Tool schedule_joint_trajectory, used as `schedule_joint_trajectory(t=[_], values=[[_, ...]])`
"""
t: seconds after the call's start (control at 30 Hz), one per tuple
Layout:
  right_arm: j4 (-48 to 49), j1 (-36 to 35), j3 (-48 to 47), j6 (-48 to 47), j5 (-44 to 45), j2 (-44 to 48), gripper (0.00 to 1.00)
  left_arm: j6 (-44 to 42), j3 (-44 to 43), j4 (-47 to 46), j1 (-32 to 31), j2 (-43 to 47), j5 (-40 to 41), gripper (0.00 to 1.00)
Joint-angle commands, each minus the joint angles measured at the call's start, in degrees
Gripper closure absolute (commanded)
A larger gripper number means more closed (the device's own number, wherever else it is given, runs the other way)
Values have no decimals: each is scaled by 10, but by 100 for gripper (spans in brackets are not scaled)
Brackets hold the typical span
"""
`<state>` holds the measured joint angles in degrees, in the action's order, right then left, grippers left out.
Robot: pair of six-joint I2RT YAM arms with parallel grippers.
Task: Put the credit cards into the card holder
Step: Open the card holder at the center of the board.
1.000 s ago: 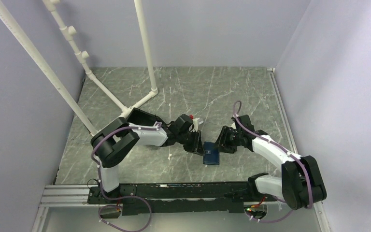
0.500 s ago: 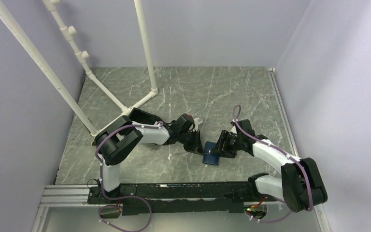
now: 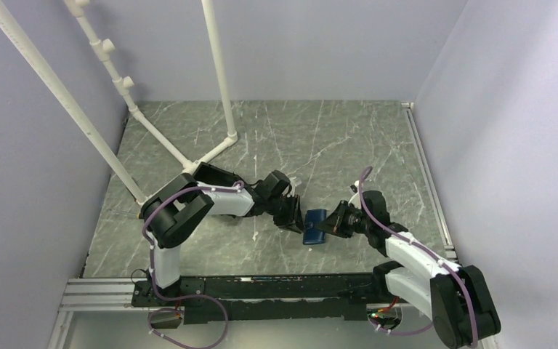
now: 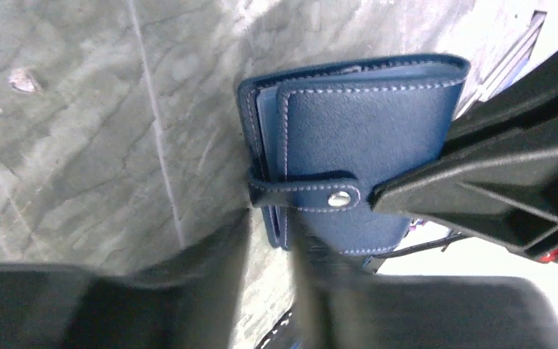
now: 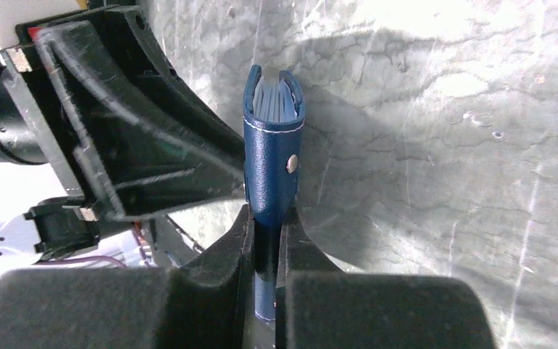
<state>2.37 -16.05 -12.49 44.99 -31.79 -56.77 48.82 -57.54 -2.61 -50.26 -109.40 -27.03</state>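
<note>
Just inside the near edge, about midway between left and right edges: holder [image 5: 272, 156] pinched at its lower end by the right jaws, pressed onto both faces. Turned up on its edge now, as a second ago; right elbow swung back toward the near edge since. Snapped shut by the strap [image 4: 339, 197], with pale blue leaves showing at the open end. Left jaws partly open and opening at the strap side; cannot tell whether gripping anything. No loose cards in sight, so probably inside already; if not, needs unsnapping again. Farther off, white pipes [image 3: 218, 73] toward the far left corner.
</note>
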Motion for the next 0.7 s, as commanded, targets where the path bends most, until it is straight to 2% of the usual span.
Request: schedule_joint_trajectory(t=[0.0, 0.03, 0.07, 0.1, 0.17, 0.23, 0.3, 0.4, 0.53, 0.67], values=[[-51, -21, -55, -27, 17, 36, 100, -15, 8, -11, -12, 37, 68, 48], [-72, -30, -66, -29, 43, 39, 100, -15, 8, -8, -14, 50, 79, 37], [-104, -41, -76, -31, 74, 42, 100, -14, 8, -3, -19, 62, 93, 31], [-121, -61, -88, -29, 108, 41, 100, -12, 3, 5, -27, 72, 110, 27], [-137, -87, -99, -18, 150, 40, 100, -8, -15, 33, -36, 78, 148, 26], [-150, -101, -109, -9, 178, 36, 100, -5, -56, 78, -45, 70, 178, 34], [-156, -105, -114, -3, 194, 35, 100, -2, -84, 109, -47, 54, 199, 50], [-146, -108, -118, 1, 189, 29, 100, -2, -110, 135, -51, 36, 218, 57], [-131, -114, -121, 10, 182, 16, 100, -13, -136, 151, -60, 17, 226, 58], [-124, -115, -124, 20, 179, 23, 100, -14, -146, 160, -69, 3, 221, 67]])
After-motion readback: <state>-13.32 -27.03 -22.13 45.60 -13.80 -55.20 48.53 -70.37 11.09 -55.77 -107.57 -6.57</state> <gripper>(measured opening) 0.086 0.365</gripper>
